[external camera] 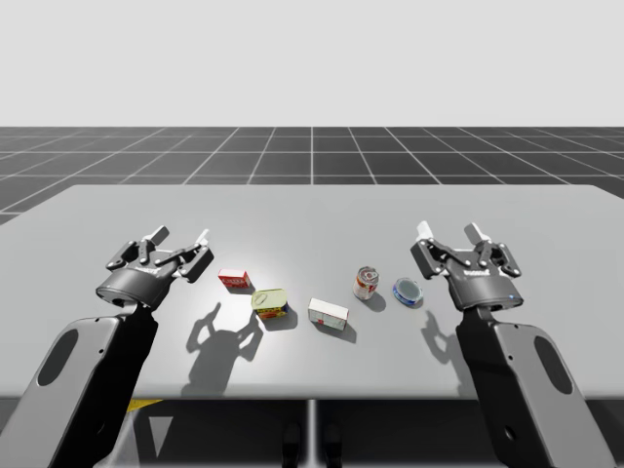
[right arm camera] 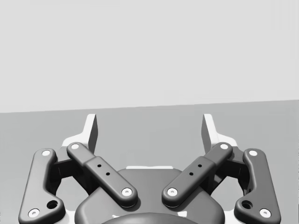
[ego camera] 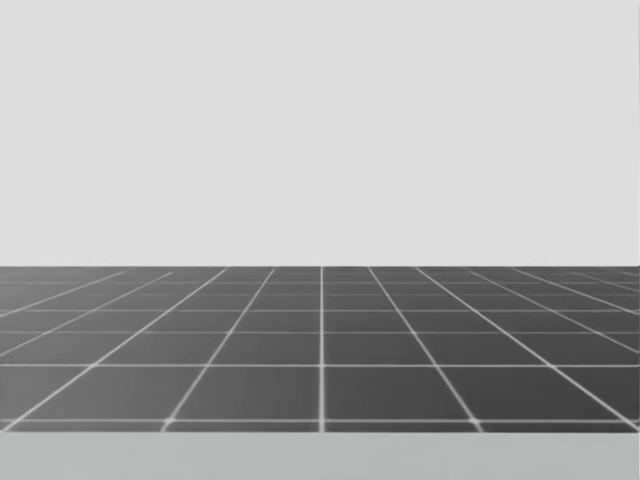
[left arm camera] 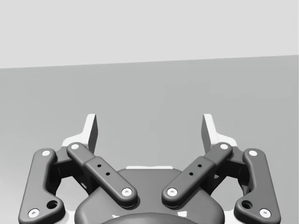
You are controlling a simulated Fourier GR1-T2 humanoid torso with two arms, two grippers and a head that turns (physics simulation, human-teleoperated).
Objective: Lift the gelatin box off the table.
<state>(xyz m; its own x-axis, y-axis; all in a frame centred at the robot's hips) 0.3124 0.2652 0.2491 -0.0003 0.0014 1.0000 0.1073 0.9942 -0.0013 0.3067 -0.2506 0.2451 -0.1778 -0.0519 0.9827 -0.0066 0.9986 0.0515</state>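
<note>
high view: red box (external camera: 234,280) far from table (external camera: 546,210) edges, near left claw (external camera: 180,238)

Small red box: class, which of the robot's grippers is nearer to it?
Left. The left gripper is close beside the small red box, not touching it; the right gripper is far off on the box's other side.

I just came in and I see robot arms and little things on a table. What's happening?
The robot is meant to lift a gelatin box, but it touches nothing yet. Its left gripper and right gripper hover open above the table. Between them sit a small red box, probably the gelatin one, a yellow-green tin, a white box, a red-and-white can and a flat blue can.
</note>
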